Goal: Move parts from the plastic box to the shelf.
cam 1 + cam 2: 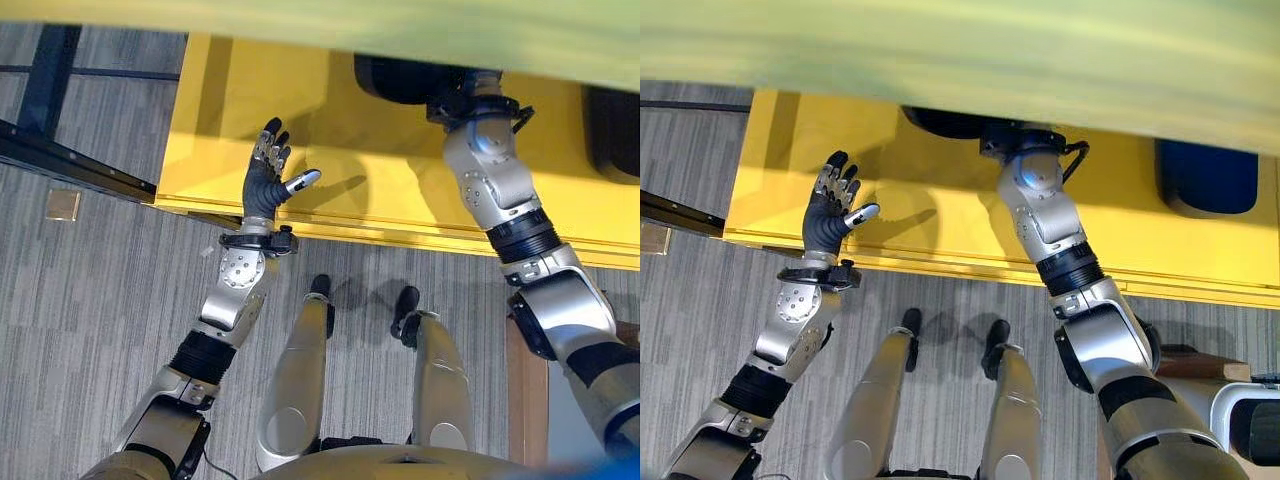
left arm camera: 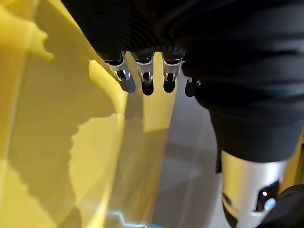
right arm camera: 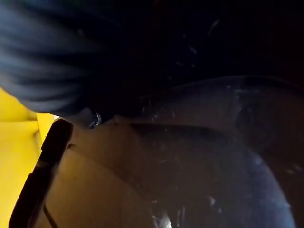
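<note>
Right wrist view — dark part (image 3: 199, 156) against right hand (image 3: 57, 57).

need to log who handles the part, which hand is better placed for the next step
Right, likely. The right arm reaches behind a blurred thing close to the camera to the dark part on the yellow shelf, though its fingers are hidden. The left hand hovers open and empty over bare shelf, away from any part.

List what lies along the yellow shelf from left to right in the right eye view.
Left hand, raised open over the shelf → dark part partly hidden by a blurred thing close to the camera, where the right arm reaches in → second dark part near the right end.
</note>
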